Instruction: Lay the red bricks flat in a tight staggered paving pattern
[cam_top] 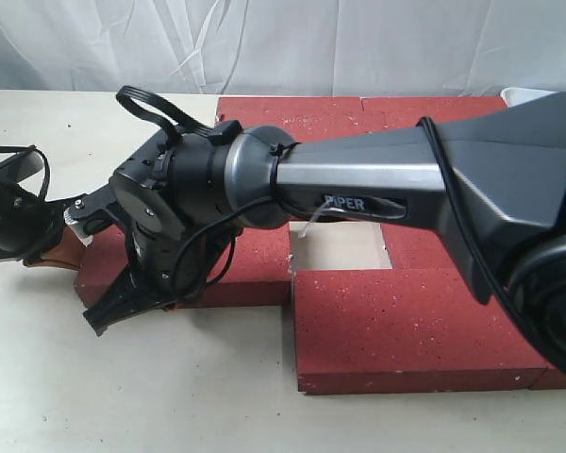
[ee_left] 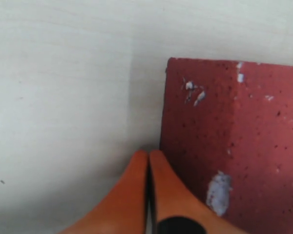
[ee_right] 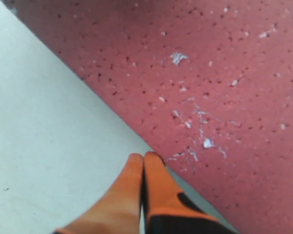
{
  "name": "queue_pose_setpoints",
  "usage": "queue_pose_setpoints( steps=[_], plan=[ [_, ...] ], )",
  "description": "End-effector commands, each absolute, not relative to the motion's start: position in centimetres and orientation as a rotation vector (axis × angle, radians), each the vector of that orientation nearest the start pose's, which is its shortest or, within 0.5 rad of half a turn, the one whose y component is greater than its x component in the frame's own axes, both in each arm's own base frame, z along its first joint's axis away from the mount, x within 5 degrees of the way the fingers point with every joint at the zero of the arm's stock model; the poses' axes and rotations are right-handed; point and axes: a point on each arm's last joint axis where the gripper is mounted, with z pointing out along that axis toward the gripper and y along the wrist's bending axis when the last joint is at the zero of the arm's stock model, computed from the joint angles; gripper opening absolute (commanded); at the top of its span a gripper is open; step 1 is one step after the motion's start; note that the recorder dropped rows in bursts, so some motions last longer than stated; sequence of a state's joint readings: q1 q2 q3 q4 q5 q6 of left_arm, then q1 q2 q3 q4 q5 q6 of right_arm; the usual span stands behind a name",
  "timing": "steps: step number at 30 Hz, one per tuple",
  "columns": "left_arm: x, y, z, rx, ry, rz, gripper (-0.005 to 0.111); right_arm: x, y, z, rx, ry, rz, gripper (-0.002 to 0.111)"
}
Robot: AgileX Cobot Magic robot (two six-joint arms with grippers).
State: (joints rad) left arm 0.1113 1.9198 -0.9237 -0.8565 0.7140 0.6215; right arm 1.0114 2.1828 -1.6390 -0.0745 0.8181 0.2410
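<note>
Right arm (cam_top: 509, 179) is nearest, a big grey housing reaching across from the right over the red bricks (cam_top: 406, 321). Bricks lie flat on the tabletop (cam_top: 170, 396): a row at the back, a wide block at front right, and one left-hand brick (cam_top: 250, 269) jutting out. A bare gap (cam_top: 340, 245) sits between them, so the pattern is not tight yet.

Right gripper (ee_right: 142, 158) has its orange fingers pressed together, holding nothing, tips at the near edge of the left-hand brick. Left gripper (ee_left: 147, 155) is likewise pressed together, tips against that brick's corner edge. Likely both are serving as blunt pushers, to slide the brick in rather than lift it.

Tabletop is pale, matte, lightly scuffed. White curtain (cam_top: 264, 47), creased, hangs behind.
</note>
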Motion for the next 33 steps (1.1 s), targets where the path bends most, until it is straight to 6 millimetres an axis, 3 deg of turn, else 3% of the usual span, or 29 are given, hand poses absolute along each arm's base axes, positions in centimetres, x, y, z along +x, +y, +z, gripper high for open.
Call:
queue_pose_setpoints(
  steps=[1, 8, 21, 33],
  plan=[
    [32.1, -1.0, 11.3, -0.232, 2.878, -0.753, 0.000, 24.5, 38.1, 15.8, -1.119, 2.650, 0.186, -0.001],
    [32.1, -1.0, 11.3, -0.232, 2.878, -0.753, 0.000, 23.9, 37.1, 16.3, -1.151, 2.735, 0.097, -0.001],
    [32.0, -1.1, 11.4, -0.239, 2.878, -0.768, 0.000, 25.0, 36.5, 16.3, -1.219, 2.629, -0.069, -0.001],
    [32.1, -1.2, 11.4, -0.255, 2.866, -0.776, 0.000, 25.2, 36.5, 16.3, -1.226, 2.606, -0.083, -0.001]
  ],
)
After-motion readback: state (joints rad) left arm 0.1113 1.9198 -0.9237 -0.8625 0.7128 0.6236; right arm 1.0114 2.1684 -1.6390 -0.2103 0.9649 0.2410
